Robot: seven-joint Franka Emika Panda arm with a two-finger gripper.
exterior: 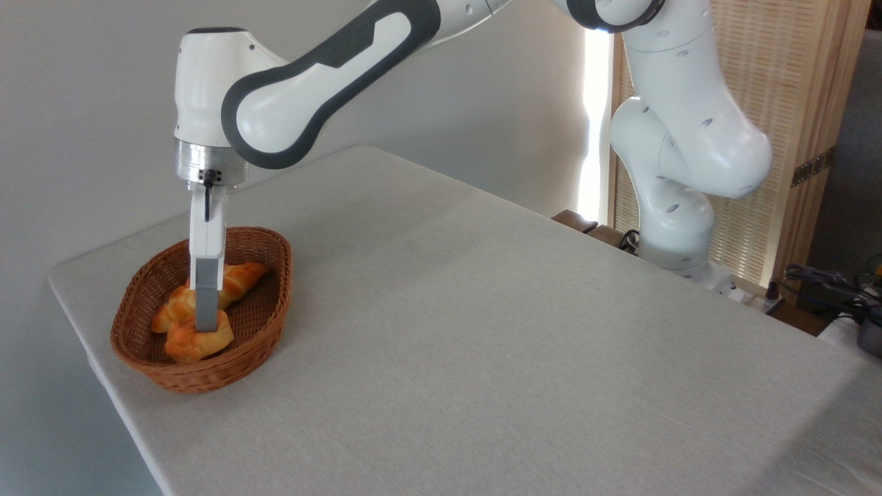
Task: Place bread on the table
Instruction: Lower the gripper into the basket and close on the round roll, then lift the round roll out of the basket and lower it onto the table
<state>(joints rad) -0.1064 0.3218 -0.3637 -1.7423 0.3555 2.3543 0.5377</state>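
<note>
Gripper (206,324) down in basket (269,289), on the bread (189,342).
Seen side-on, so couldn't tell if fingers clamped the bun or not. Bread sat at basket's near end, loaf (238,279) just behind. Basket near table's (517,331) left edge; rest of cloth was open.

Two pieces of bread — one small knotted bun (196,340), one longer braided loaf (238,281) — in one wicker basket (262,313) at the frame's left, on one cloth-covered surface (482,331); one robot arm (331,69).
</note>
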